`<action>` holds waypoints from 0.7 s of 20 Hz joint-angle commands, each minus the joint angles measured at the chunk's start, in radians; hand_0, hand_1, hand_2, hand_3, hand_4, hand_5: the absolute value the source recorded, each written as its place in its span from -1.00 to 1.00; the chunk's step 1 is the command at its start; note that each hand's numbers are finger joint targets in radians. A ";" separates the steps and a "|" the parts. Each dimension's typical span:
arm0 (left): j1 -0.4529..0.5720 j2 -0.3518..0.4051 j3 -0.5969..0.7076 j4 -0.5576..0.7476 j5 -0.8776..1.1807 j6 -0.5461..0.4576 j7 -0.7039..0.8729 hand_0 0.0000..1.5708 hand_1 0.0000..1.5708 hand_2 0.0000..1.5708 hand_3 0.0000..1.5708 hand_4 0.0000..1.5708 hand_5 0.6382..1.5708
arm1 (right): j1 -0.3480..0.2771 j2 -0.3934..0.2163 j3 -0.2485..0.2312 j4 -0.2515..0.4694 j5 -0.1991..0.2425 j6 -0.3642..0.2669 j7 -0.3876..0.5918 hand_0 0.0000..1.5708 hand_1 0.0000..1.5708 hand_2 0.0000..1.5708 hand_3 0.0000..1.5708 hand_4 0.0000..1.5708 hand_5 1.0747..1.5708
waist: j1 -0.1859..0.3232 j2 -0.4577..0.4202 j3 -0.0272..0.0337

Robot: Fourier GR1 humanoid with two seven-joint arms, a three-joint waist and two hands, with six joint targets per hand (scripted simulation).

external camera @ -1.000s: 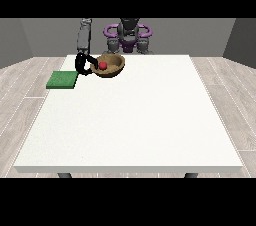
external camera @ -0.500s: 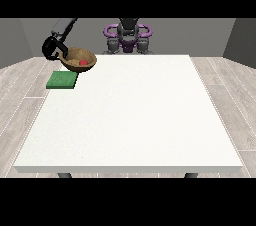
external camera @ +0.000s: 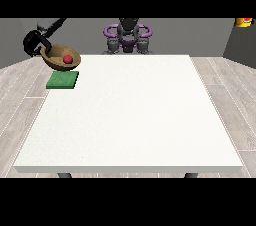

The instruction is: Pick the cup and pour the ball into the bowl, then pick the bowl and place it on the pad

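The hand at the view's left (external camera: 34, 43) has its fingers curled round the far-left rim of the brown bowl (external camera: 58, 57), which hangs above the green pad (external camera: 63, 80), clear of it. The bowl tilts, its mouth facing the camera and rightward, with the red ball (external camera: 67, 59) inside
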 commanded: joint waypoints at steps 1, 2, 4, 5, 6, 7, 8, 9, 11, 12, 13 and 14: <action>0.007 -0.014 -0.016 -0.027 0.010 0.003 -0.020 -1.00 -1.00 -1.00 -1.00 0.54 0.97 | -0.081 -0.025 -0.032 0.129 0.003 0.004 -0.050 1.00 1.00 1.00 -0.41 0.41 0.99 | 0.031 0.040 0.0003; 0.045 0.007 0.012 0.015 -0.019 -0.011 -0.112 -1.00 -1.00 -1.00 -1.00 0.55 0.96 | -0.058 0.013 -0.039 0.089 -0.008 -0.028 -0.064 1.00 1.00 1.00 -0.38 0.37 0.99 | 0.008 0.052 -0.0004; 0.020 -0.009 -0.019 -0.024 0.015 -0.001 -0.015 -1.00 -1.00 -1.00 -1.00 0.54 0.96 | -0.067 0.079 -0.003 0.148 0.023 -0.062 -0.095 1.00 1.00 1.00 -0.42 0.36 0.98 | 0.024 0.012 0.0003; 0.039 0.045 0.033 0.040 0.024 -0.053 -0.094 -1.00 -1.00 -1.00 -1.00 0.54 0.96 | -0.062 0.055 -0.036 0.151 -0.022 -0.006 -0.100 1.00 1.00 1.00 -0.38 0.36 0.98 | 0.011 0.052 -0.0002; 0.004 0.044 0.017 0.053 0.018 -0.024 -0.070 -1.00 -1.00 -1.00 -1.00 0.54 0.96 | -0.101 0.085 -0.010 0.138 -0.003 -0.050 -0.081 1.00 1.00 1.00 -0.43 0.35 0.99 | -0.003 0.052 -0.0003; 0.020 -0.005 -0.013 0.006 -0.011 0.000 -0.110 -1.00 -1.00 -1.00 -1.00 0.54 0.97 | -0.128 0.105 0.003 0.143 0.002 -0.059 -0.079 1.00 1.00 1.00 -0.43 0.34 0.99 | 0.020 0.059 -0.0002; 0.027 0.015 0.007 0.028 0.014 -0.012 -0.089 -1.00 -1.00 -1.00 -1.00 0.53 0.97 | -0.106 0.120 -0.010 0.177 -0.004 -0.055 -0.128 1.00 1.00 1.00 -0.42 0.33 1.00 | 0.012 0.052 0.0000; 0.046 -0.007 -0.019 -0.027 0.000 0.008 -0.072 -1.00 -1.00 -1.00 -1.00 0.54 0.97 | -0.120 0.098 -0.017 0.237 -0.001 -0.039 -0.128 1.00 1.00 1.00 -0.32 0.31 1.00 | 0.034 0.041 0.0005; 0.029 0.023 -0.016 0.045 -0.013 -0.002 -0.103 -1.00 -1.00 -1.00 -1.00 0.53 0.97 | -0.173 0.086 0.000 0.198 -0.007 -0.033 -0.060 1.00 1.00 1.00 -0.26 0.29 1.00 | -0.006 0.037 -0.0004; 0.057 -0.007 -0.013 -0.005 -0.003 0.029 -0.089 -1.00 -1.00 -1.00 -1.00 0.53 0.97 | -0.137 0.063 -0.043 0.268 -0.025 0.001 -0.140 1.00 1.00 1.00 -0.30 0.30 1.00 | -0.002 0.032 0.0003; 0.024 0.010 -0.016 -0.020 0.019 0.022 -0.054 -1.00 -1.00 -1.00 -1.00 0.53 0.97 | -0.175 0.063 -0.048 0.307 -0.020 -0.030 -0.125 1.00 1.00 1.00 -0.25 0.28 1.00 | 0.017 0.046 0.0005; 0.042 0.024 -0.008 -0.027 0.042 -0.018 -0.037 -1.00 -1.00 -1.00 -1.00 0.53 0.97 | -0.153 0.046 -0.096 0.339 -0.065 0.015 -0.164 1.00 1.00 1.00 -0.24 0.26 1.00 | 0.019 0.050 0.0011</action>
